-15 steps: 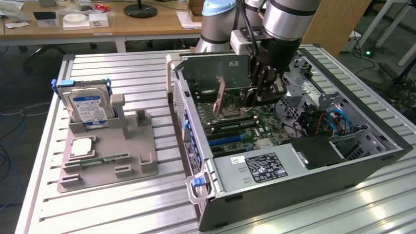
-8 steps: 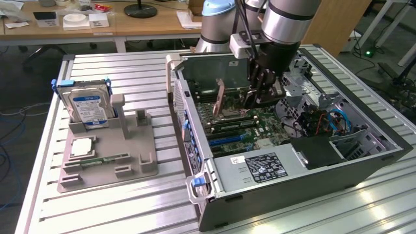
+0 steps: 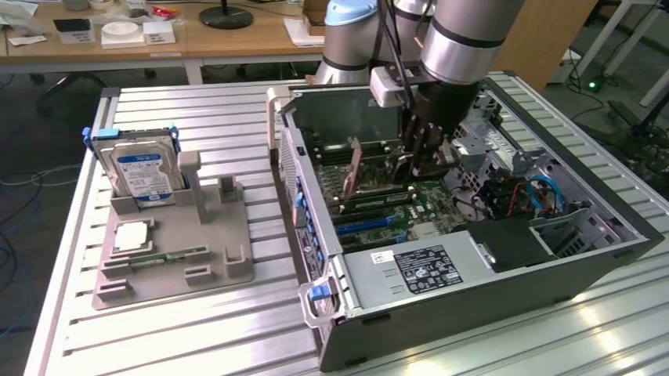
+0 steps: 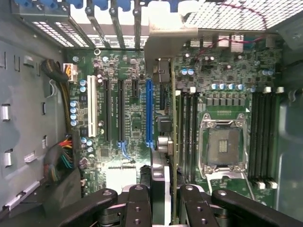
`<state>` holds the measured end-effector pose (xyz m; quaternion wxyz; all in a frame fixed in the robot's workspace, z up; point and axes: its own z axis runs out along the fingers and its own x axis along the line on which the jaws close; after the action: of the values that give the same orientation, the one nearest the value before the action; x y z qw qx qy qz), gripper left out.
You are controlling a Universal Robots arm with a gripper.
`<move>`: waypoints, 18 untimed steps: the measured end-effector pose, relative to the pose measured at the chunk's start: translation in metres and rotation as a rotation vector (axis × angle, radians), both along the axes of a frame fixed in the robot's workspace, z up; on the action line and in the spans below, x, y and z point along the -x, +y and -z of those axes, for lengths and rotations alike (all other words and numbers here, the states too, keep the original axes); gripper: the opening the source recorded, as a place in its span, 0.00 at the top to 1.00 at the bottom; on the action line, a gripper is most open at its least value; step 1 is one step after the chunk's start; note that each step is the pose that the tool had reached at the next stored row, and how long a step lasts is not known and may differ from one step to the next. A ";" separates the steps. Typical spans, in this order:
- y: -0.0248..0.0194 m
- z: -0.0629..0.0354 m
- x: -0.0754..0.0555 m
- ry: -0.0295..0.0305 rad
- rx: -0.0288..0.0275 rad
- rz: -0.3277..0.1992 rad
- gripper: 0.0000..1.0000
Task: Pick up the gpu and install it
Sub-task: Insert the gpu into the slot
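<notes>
Scanning the exterior view from its left, we find the grey tray at nine o'clock from the picture's centre. It carries the hard drive upright and the memory stick lying flat, both well apart from the work.

The open computer case takes the middle and the exterior view's right. At about two o'clock the gripper hangs inside it, low over the motherboard.

In the wrist view the fingers are clenched on the gpu, held edge-on with its silver bracket toward the rear slot openings. The card is above the board and not yet seated. Its lower edge appears to run just beside the blue slot, on the side toward the processor socket, though the camera's angle may account for some of that offset.

We judge misalignment to be the main danger. If pressed down while off the slot, the connector edge would land on bare board or small components and could chip them or bend the card. A tilted card could enter at one end only and jam. The bracket could catch the rear frame and twist the card in the grip. The fingers hold only a narrow part of the card, so any side load may make it slip. At three o'clock in the exterior view the blue cables lie far enough away that a small sideways correction should not snag them.
</notes>
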<state>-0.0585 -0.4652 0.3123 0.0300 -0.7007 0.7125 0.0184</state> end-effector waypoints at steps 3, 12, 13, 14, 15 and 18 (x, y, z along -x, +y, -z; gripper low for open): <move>-0.0012 0.0036 0.004 0.0001 0.0002 0.002 0.72; 0.0014 0.0157 0.009 0.0039 0.0270 0.023 0.72; 0.0022 0.0175 0.011 0.0038 0.0287 0.023 0.72; 0.0032 0.0193 0.013 0.0038 0.0309 0.024 0.72; 0.0038 0.0209 0.014 0.0038 0.0330 0.024 0.72; 0.0056 0.0260 0.015 0.0039 0.0355 0.024 0.72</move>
<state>-0.0731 -0.4596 0.2863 0.0164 -0.6927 0.7210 0.0067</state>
